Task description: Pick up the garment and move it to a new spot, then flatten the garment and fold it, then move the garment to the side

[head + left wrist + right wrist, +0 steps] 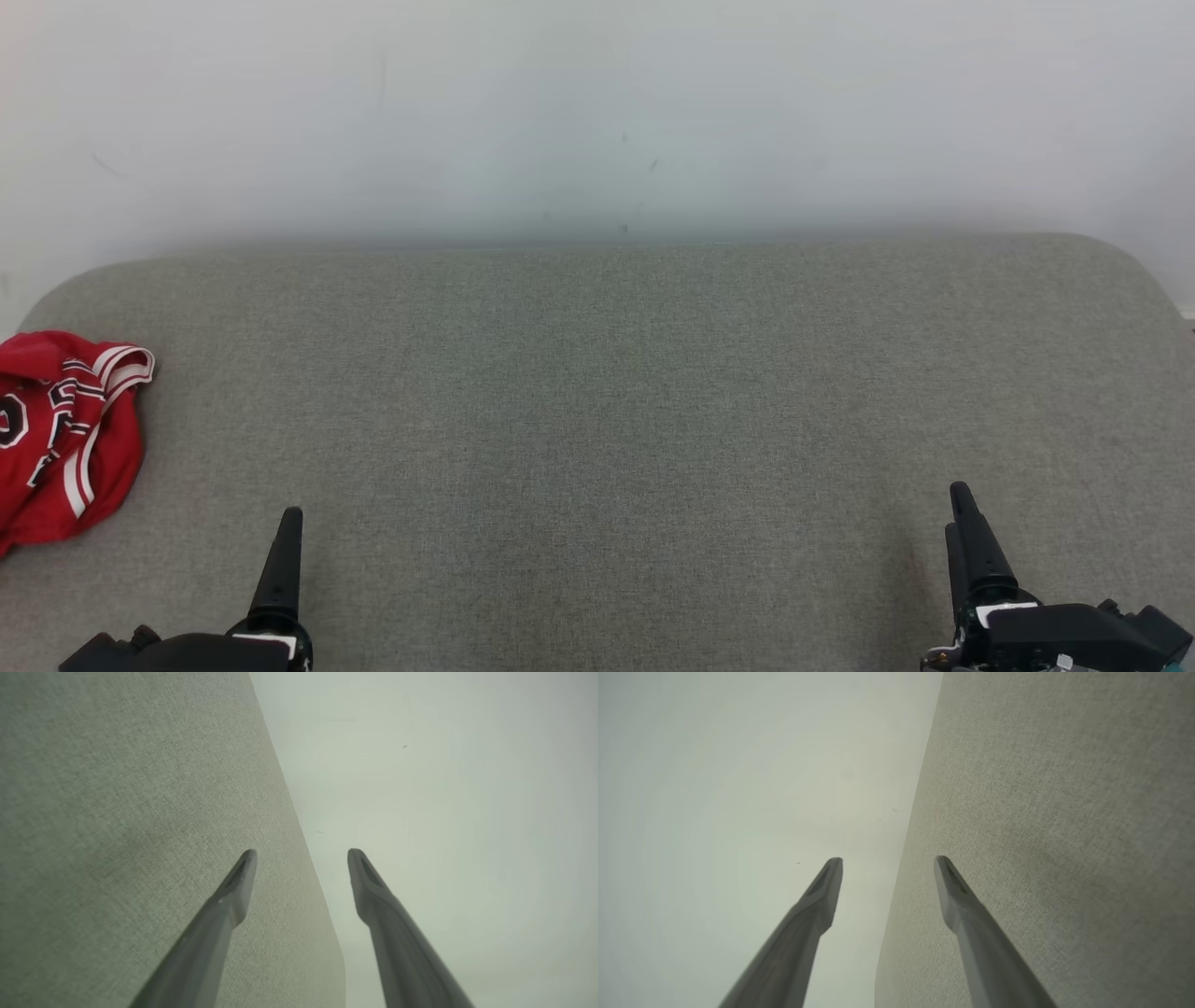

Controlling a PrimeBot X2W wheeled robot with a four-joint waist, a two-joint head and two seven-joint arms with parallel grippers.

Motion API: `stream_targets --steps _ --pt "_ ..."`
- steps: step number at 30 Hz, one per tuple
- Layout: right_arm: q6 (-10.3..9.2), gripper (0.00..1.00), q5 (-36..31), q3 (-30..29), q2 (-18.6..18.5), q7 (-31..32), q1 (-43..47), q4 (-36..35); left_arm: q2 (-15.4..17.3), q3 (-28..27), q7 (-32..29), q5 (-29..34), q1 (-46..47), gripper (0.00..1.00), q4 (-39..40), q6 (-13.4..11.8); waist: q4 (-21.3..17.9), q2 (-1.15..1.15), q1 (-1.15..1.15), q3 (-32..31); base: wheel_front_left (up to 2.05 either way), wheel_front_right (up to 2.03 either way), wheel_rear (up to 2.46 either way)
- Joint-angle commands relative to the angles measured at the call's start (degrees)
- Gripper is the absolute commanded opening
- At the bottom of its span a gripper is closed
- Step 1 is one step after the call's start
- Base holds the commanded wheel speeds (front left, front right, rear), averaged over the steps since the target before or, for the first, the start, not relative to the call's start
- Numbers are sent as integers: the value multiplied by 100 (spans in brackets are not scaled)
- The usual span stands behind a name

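Red jersey (67, 431) lies bunched at the grey cushion's (597, 392) far-left edge, outboard of left gripper (302, 857); right gripper (887, 862) likewise spread, empty; shallow pinch could drag it overboard.

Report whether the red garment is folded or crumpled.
Crumpled, not folded: the red garment lies bunched in a heap on the grey cushion, its white trim twisted.

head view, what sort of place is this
Likely a plain indoor test space: a broad grey fabric-covered surface with rounded corners, against a bare pale wall, a crumpled red-and-white jersey at its left edge.
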State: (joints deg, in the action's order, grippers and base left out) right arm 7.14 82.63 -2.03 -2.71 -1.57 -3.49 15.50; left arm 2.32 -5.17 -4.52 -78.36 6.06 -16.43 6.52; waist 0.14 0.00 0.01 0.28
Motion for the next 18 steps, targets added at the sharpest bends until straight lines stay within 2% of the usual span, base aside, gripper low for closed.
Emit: stream_targets --steps 1,9,10,18 --pt "23 100 -305 26 -12 -66 -135 -77 33 63 94 345 46 100 167 -36 7 0 -1 -1 0 0 0" --pt "26 100 -1414 148 -14 -219 -182 -99 38 301 314 1494 9 100 357 -100 43 0 -1 0 0 0 0" --pt "26 100 -1414 148 -14 -219 -182 -99 38 301 314 1494 9 100 357 -100 43 0 -1 0 0 0 0" --pt "29 100 -2660 194 -15 -357 -235 -51 73 559 520 2633 26 100 480 -232 78 0 -1 37 0 0 0"
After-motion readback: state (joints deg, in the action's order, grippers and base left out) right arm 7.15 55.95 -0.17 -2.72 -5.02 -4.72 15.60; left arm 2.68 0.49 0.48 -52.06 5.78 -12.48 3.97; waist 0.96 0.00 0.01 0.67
